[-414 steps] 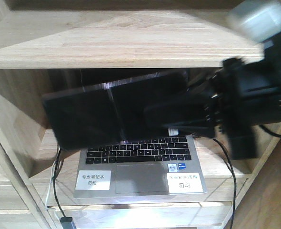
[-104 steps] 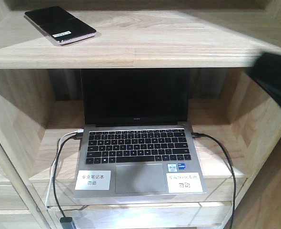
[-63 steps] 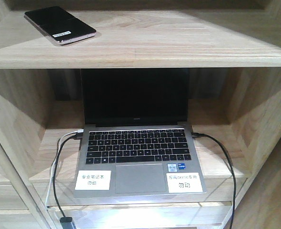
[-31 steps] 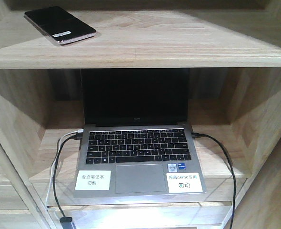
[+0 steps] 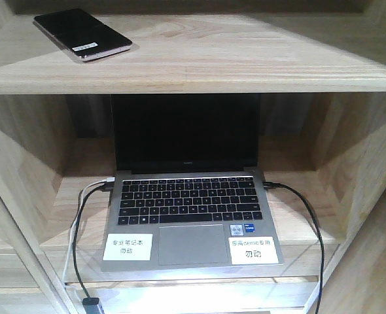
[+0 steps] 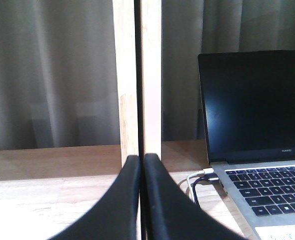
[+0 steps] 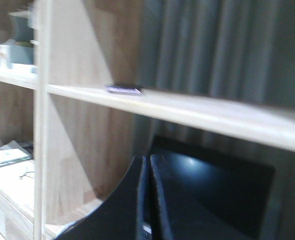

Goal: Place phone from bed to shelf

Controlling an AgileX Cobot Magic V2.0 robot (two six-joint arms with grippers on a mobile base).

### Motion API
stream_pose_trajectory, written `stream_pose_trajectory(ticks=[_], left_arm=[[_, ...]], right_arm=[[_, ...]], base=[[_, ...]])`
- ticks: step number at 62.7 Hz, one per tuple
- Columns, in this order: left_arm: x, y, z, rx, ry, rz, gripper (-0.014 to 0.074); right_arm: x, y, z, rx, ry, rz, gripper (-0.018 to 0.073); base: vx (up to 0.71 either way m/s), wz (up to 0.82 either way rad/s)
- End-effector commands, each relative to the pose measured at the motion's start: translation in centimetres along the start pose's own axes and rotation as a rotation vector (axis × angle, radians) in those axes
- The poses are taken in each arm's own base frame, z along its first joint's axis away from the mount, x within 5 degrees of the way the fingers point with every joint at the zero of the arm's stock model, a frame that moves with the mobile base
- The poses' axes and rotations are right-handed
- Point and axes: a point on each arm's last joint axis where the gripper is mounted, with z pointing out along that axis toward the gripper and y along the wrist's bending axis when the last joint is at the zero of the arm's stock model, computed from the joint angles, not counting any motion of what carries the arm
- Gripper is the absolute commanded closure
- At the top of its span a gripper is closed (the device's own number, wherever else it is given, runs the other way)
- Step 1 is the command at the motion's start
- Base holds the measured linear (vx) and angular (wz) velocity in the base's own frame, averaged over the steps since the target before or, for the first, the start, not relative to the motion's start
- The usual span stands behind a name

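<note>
Exterior front-facing view, nearest first: a grey laptop point(image 5: 192, 203) sits open in the cubby, cables trailing from both of its sides down past the front edge, and above it the shelf point(image 5: 245, 59) carries the phone point(image 5: 82, 34), which lies flat and askew at the far left of the board, well above and left of the laptop's screen. Neither arm shows in this view. The left tool point(image 6: 140, 167) hangs with its black fingers pressed together and nothing between them, just left of the laptop beside an upright wooden post point(image 6: 136, 80); the right tool point(image 7: 146, 167) is likewise pinched closed and empty, below the shelf edge, with the phone visible as a thin dark sliver on top. I judge the placing done; what remains is only pulling both arms clear. The phone lies near the shelf's front left edge, with broad bare board to its right.
</note>
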Motion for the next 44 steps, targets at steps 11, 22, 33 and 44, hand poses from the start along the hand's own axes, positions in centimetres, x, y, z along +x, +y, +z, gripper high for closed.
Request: stream_pose_trajectory(ticks=[11,22,33,44], left_arm=[[-1.5,0.0,-0.2,0.002,-0.100,-0.020,0.0595],[-1.5,0.0,-0.2,0.002,-0.100,-0.020,0.0595],[-1.5,0.0,-0.2,0.002,-0.100,-0.020,0.0595],[-1.5,0.0,-0.2,0.002,-0.100,-0.020,0.0595]], right_arm=[[-1.0,-0.9,0.0,0.094,-0.049,0.053,0.0564],[-1.0,-1.1,0.0,0.136,-0.046,0.036,0.0564],[-0.5,-1.8,0.0,0.297,0.016,0.017,0.0564],[1.3,-2.7,-0.1,0.476,0.106,0.008,0.0564]], base=[[0.00,0.00],[0.00,0.00],[0.00,0.00],[0.00,0.00]])
